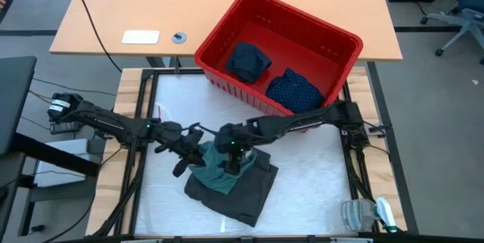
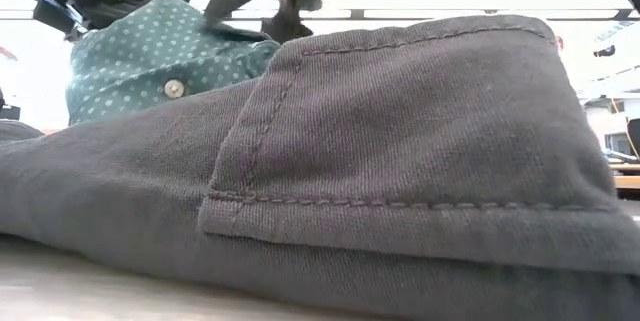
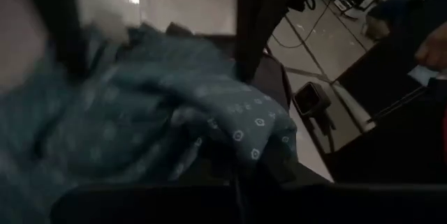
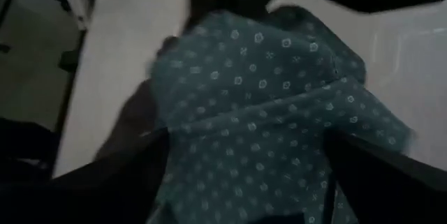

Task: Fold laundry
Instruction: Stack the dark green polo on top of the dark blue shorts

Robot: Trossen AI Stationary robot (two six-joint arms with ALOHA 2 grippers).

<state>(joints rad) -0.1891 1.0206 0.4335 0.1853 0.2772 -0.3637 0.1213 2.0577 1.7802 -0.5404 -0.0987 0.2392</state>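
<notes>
**Mia:** Where is the teal dotted shirt (image 1: pixel 215 169)?

**Ben:** It sits bunched up on top of the grey garment (image 1: pixel 234 190), near the middle of the table (image 1: pixel 318 182). The grey one lies flat and spreads toward the front right.

**Mia:** Which arm is closer to the shirt?

**Ben:** Both are right at it. The left end effector (image 1: pixel 184 161) is at the shirt's left side, and its fingers are pinched together on a fold of the shirt. The right end effector (image 1: pixel 236 154) is over the shirt's right side, touching it from above. Its fingers stand apart and hold nothing.

**Mia:** So which way does the shirt lie from each one?

**Ben:** It lies between them. From the left one it goes to the right, and from the right one it goes down and to the left.

**Mia:** Which way is it long?

**Ben:** Ben cannot tell. It is only a lump now, so it probably needs spreading first.

**Mia:** And the other clothes?

**Ben:** A plain dark piece (image 1: pixel 248 60) and a navy dotted piece (image 1: pixel 296 91) wait in the red basket (image 1: pixel 219 42) at the back edge.
</notes>
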